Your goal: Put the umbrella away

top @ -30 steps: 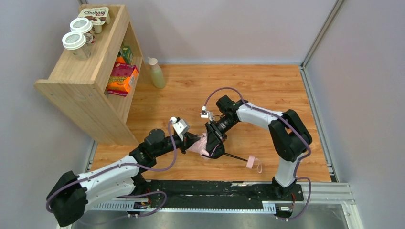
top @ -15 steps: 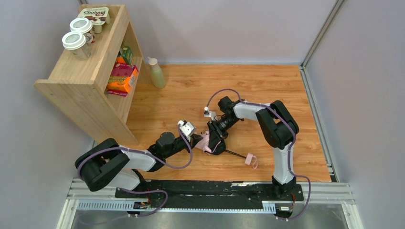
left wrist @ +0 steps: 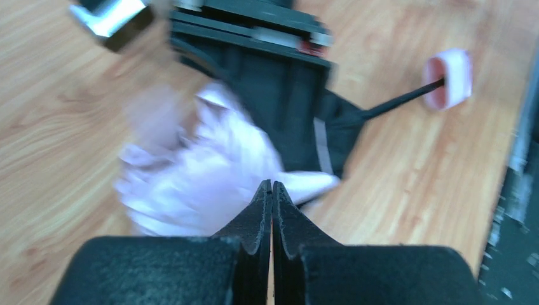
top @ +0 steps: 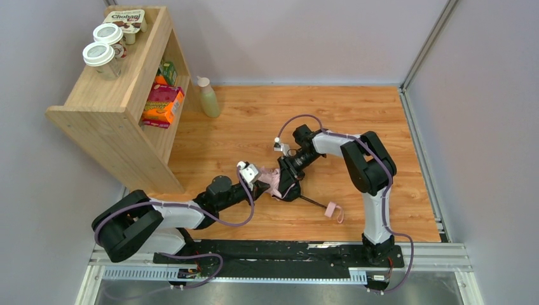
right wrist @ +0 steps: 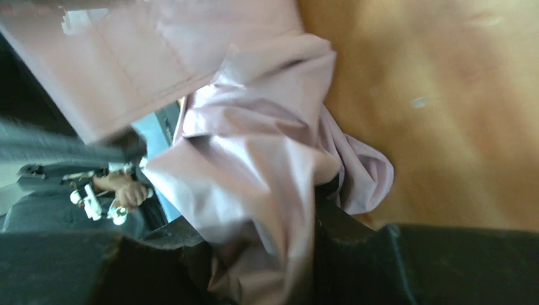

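Note:
The umbrella lies on the wooden table: a crumpled pale pink canopy [top: 273,181], a thin black shaft [top: 313,201], and a pink handle [top: 330,210] with its strap toward the near right. My right gripper [top: 287,180] is shut on the bunched canopy [right wrist: 254,159]; fabric fills the space between its black fingers [right wrist: 346,238]. My left gripper [top: 260,182] is shut with nothing between its fingertips [left wrist: 272,185], which sit right at the canopy's [left wrist: 197,171] near edge. The left wrist view also shows the shaft [left wrist: 400,101] and handle [left wrist: 448,77], blurred.
A wooden shelf unit [top: 121,105] stands at the far left, with lidded cups [top: 102,56] and a yogurt pack [top: 130,19] on top and boxes [top: 162,105] inside. A pale green bottle [top: 208,97] stands beside it. Grey walls close in the table.
My left arm has lowered its shut gripper beside the canopy. My right gripper has dragged the umbrella slightly away from the near edge; the handle followed.

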You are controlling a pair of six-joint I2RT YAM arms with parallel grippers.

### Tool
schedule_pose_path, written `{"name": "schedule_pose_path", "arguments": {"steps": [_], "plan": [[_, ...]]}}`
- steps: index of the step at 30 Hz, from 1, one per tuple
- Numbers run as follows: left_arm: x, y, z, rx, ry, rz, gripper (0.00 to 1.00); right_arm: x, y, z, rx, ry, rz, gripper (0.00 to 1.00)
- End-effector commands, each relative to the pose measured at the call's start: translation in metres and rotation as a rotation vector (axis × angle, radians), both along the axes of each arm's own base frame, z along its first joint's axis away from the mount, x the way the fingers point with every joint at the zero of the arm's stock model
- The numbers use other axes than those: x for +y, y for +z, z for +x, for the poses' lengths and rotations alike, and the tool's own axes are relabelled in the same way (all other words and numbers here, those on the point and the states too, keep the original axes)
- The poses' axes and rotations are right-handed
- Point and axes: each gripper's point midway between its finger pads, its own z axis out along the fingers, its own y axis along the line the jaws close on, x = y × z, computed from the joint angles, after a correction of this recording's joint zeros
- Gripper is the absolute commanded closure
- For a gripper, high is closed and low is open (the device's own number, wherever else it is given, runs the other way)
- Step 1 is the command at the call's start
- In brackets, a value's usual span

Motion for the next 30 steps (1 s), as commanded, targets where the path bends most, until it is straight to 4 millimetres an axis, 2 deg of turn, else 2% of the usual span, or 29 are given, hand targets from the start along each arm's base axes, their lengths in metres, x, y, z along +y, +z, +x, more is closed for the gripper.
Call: {"name": "schedule_pose_path", "arguments": {"steps": [1,7,8,9,10,11,12,13,14,15,16,18,19,21,22,23,24,25,26,27,30], "plan": [[-0.027,0.017,-0.034,0.046,-0.202,-0.083,1.0,-0.024,-0.034,0.057,-0.15,-0.111,-0.176,1.0],[-0.024,0.004,-0.015,0.148,-0.154,-0.105,1.0,-0.022,-0.022,0.057,-0.164,-0.107,-0.148,1.0],[-0.023,0.016,-0.009,0.126,-0.154,-0.154,1.0,-0.023,-0.021,0.055,-0.161,-0.101,-0.145,1.0],[-0.019,0.016,-0.011,0.164,-0.133,-0.189,1.0,-0.023,-0.02,0.053,-0.162,-0.09,-0.14,1.0],[-0.012,0.025,-0.001,0.179,-0.082,-0.227,1.0,-0.023,-0.021,0.051,-0.168,-0.075,-0.133,1.0],[-0.013,0.038,0.007,0.244,-0.054,-0.284,1.0,-0.023,-0.022,0.051,-0.182,-0.071,-0.133,1.0],[-0.007,0.043,0.013,0.314,-0.021,-0.291,1.0,-0.022,-0.022,0.051,-0.194,-0.071,-0.131,1.0],[-0.006,0.068,0.025,0.309,0.0,-0.325,1.0,-0.019,-0.02,0.049,-0.215,-0.056,-0.118,1.0],[-0.003,0.071,0.034,0.398,0.074,-0.312,1.0,-0.013,-0.017,0.046,-0.245,-0.035,-0.103,1.0],[0.007,0.068,0.035,0.448,0.129,-0.294,0.95,-0.008,-0.013,0.041,-0.275,-0.018,-0.089,1.0],[0.008,0.079,0.037,0.464,0.148,-0.325,0.91,-0.001,-0.008,0.038,-0.298,-0.004,-0.068,1.0],[0.019,0.088,0.035,0.504,0.193,-0.356,0.78,0.006,0.004,0.035,-0.29,-0.016,-0.041,1.0],[0.027,0.094,0.033,0.507,0.232,-0.37,0.66,0.007,0.013,0.034,-0.294,-0.019,-0.024,1.0],[0.038,0.095,0.025,0.584,0.293,-0.378,0.56,0.005,0.032,0.032,-0.321,-0.029,-0.012,1.0],[0.04,0.106,0.025,0.602,0.31,-0.399,0.56,0.003,0.041,0.032,-0.345,-0.038,-0.013,1.0],[0.048,0.1,0.016,0.657,0.351,-0.375,0.56,0.002,0.051,0.031,-0.36,-0.04,-0.007,1.0],[0.05,0.11,0.015,0.687,0.371,-0.394,0.56,0.0,0.061,0.027,-0.367,-0.041,0.002,1.0],[0.06,0.102,0.005,0.738,0.425,-0.363,0.54,-0.001,0.072,0.026,-0.377,-0.051,0.008,1.0],[0.063,0.111,0.003,0.778,0.459,-0.396,0.53,-0.001,0.08,0.022,-0.377,-0.051,0.015,1.0],[0.073,0.106,-0.006,0.825,0.506,-0.38,0.51,-0.003,0.092,0.017,-0.383,-0.052,0.031,1.0],[0.075,0.106,-0.025,0.975,0.546,-0.431,0.5,-0.006,0.122,0.007,-0.428,-0.052,0.07,1.0]]}}
